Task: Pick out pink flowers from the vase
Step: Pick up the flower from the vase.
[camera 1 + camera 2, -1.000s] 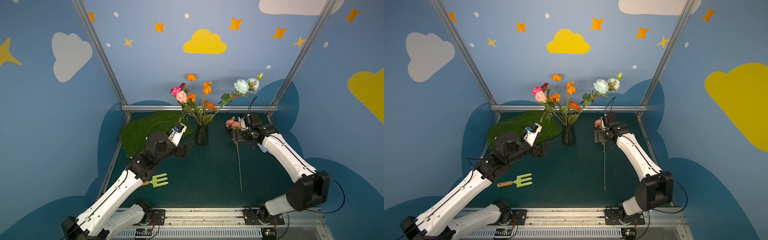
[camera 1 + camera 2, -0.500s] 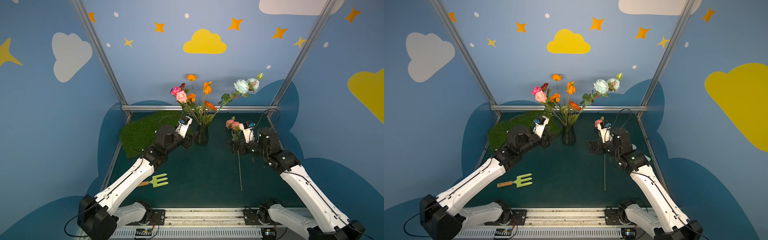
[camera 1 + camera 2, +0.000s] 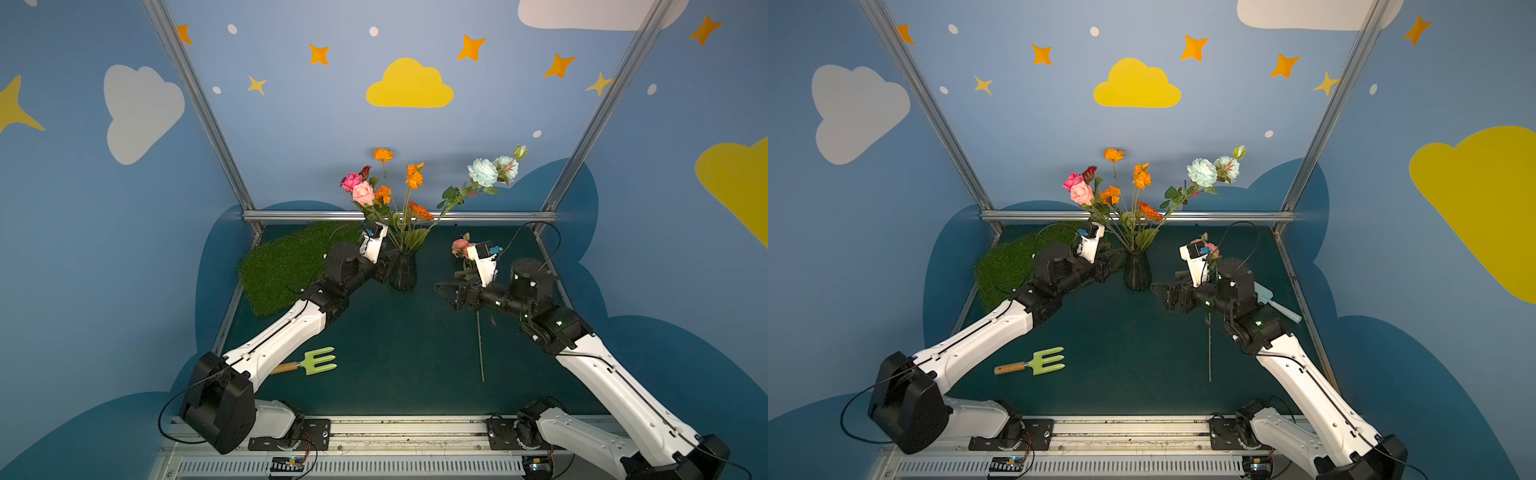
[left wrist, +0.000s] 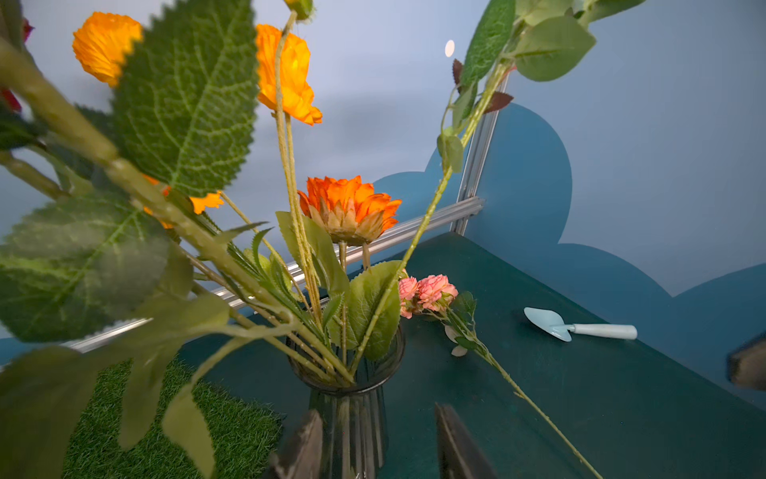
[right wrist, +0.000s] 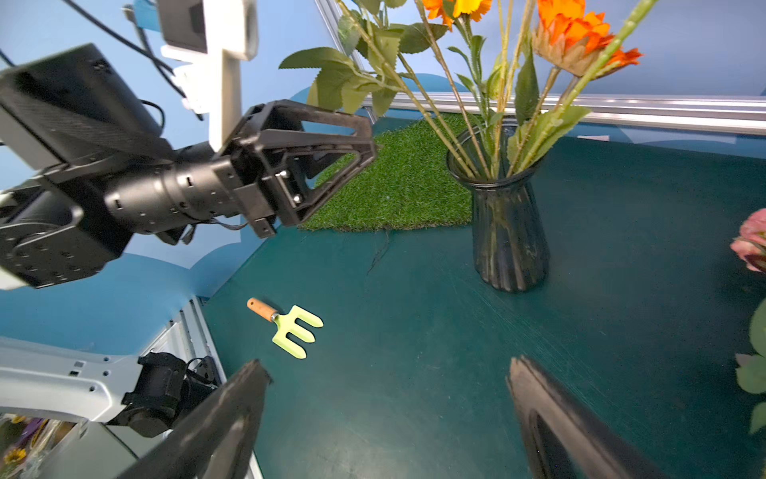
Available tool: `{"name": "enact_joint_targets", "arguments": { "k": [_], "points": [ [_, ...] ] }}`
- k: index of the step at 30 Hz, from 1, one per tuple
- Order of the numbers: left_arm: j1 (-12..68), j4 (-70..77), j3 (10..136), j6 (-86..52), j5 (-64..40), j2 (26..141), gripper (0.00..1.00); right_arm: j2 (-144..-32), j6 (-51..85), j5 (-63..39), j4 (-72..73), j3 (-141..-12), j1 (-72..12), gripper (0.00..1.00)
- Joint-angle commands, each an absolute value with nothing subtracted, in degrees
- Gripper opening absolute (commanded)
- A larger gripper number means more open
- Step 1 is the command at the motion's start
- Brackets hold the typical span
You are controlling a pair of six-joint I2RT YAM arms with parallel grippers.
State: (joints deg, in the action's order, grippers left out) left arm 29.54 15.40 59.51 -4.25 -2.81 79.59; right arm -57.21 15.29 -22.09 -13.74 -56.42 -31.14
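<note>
With the peach-pink cluster already lying on the mat, I judge the light pink rose in the vase light and springy; take its stiff lower stem. My left gripper half-open just left of the vase; whether it touches, I cannot tell. Right gripper wide, empty.

White-shelled arm links with black joint housings. Black skeletal triangular fingers, visible screws. White wrist camera mounts with blue connectors. Thin black cables looping. Small green lights.

green fork, grass mat – blue trowel nr wall
</note>
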Motion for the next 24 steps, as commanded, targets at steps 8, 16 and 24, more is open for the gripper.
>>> {"name": "enact_joint_targets", "arguments": {
  "k": [8, 16, 24],
  "points": [
    [24.43, 26.98, 60.98, -13.18, -10.07, 84.18, 0.41, -59.80, 15.56, -23.16, -10.98, -57.05, -31.60, 0.93],
    [24.53, 28.06, 60.81, -13.97, -11.84, 84.81, 0.40, -61.55, 15.94, -23.79, -10.36, -57.20, -31.64, 0.93],
    [25.00, 27.44, 63.85, -14.37, -10.32, 87.75, 0.38, -61.10, 15.72, -23.65, -10.87, -56.73, -31.64, 0.93]
  ]
}}
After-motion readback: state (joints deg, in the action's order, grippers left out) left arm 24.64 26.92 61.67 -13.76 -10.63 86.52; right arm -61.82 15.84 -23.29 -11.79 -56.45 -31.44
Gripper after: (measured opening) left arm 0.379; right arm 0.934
